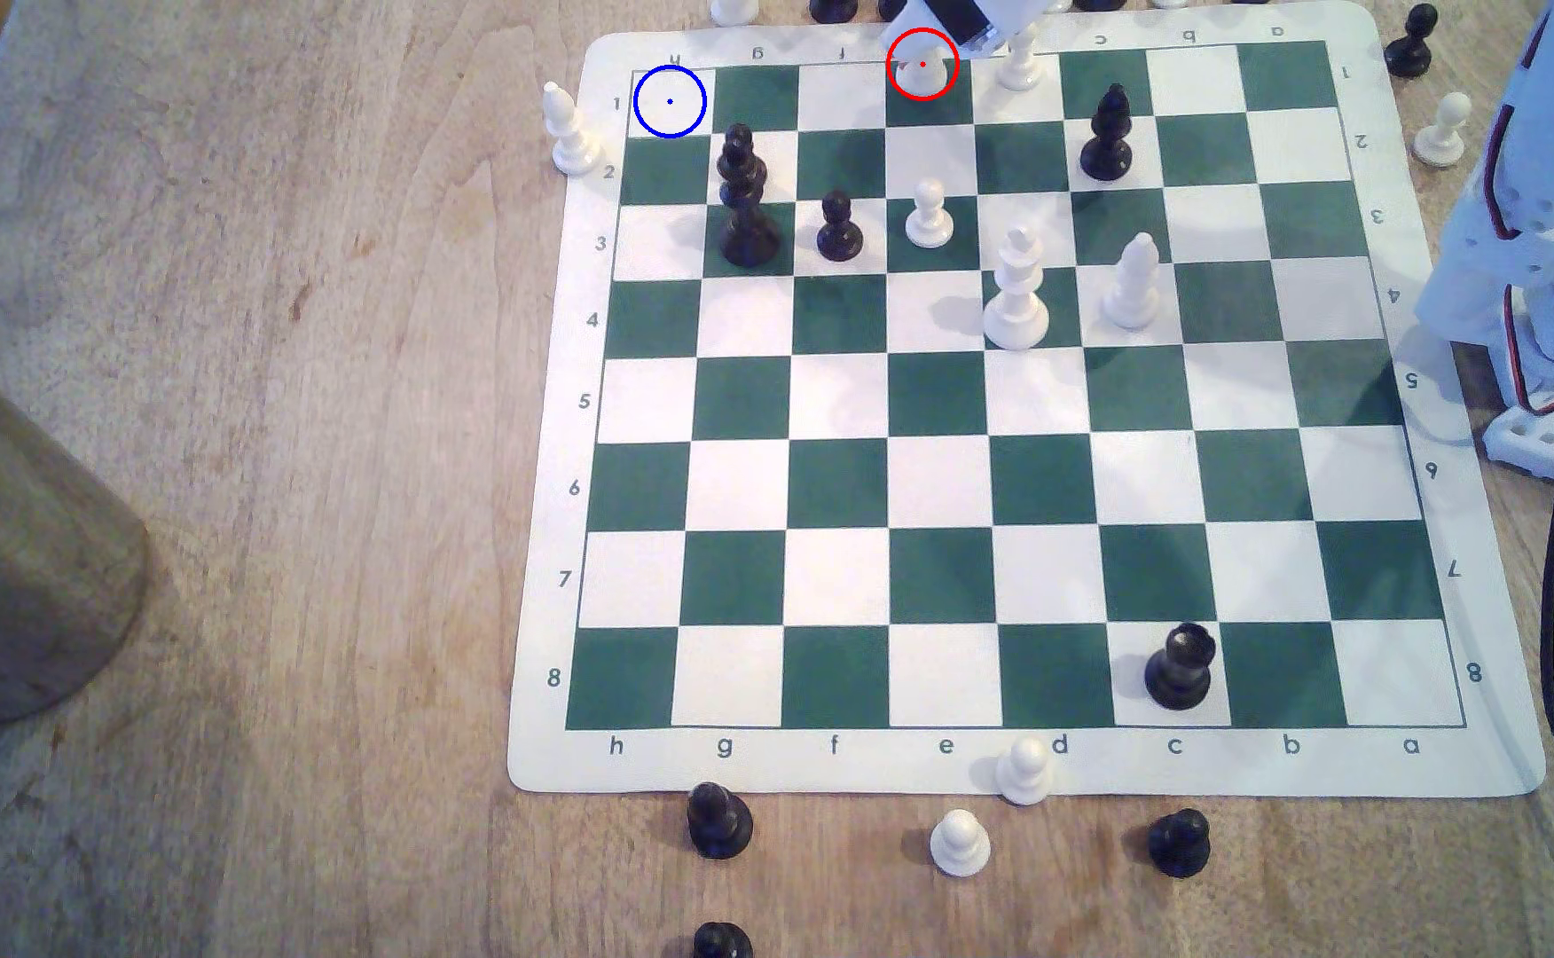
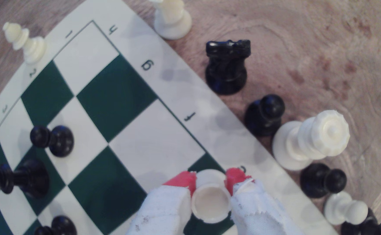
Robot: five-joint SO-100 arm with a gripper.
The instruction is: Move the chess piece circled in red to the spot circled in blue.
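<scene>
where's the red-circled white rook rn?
In the exterior view the white rook stands on a green square in the mat's top row, just left of a white pawn. The wrist view shows it between the gripper fingers.

A wooden table [image 1: 294, 461] carries a green-and-white chess mat [image 1: 1483, 765] and stray pieces.

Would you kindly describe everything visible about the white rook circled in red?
The rook is short, stout and cream-white, seemingly smooth plastic, with a wide round base and a flat ring-shaped top that is hollow inside. It stands upright on a green square at the mat's far edge in the exterior view, three squares to the exterior view's right of the blue-circled corner square. The gripper straddles it, red-tipped, cloth-wrapped fingers against either side of its top.
</scene>
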